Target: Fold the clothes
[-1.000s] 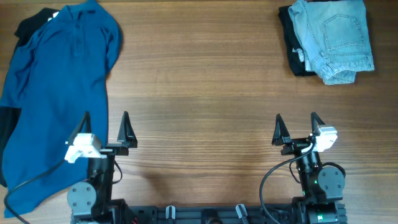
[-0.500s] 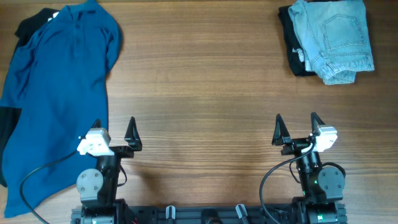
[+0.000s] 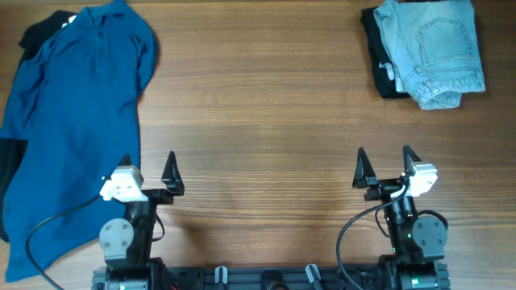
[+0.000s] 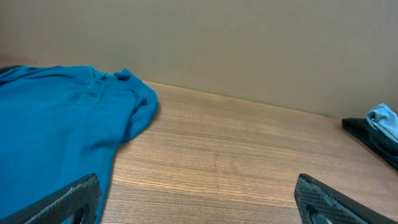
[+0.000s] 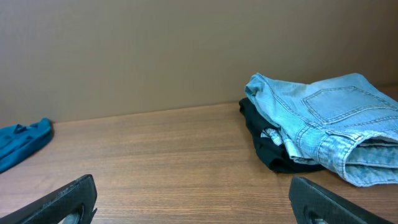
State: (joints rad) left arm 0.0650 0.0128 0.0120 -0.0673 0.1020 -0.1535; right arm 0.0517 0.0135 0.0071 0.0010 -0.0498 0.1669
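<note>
Left claw [image 3: 147, 165], spread open like the right claw [image 3: 384, 157], has shifted rightward by the blue shirt [image 3: 72, 121].

I've got the pale denim shorts [image 3: 431, 52] folded at the far right, sitting on a folded black garment [image 3: 376, 66]. Far left, the deep-blue collared shirt [image 3: 72, 121] lies spread out, overlapping another black piece [image 3: 37, 32].
</note>
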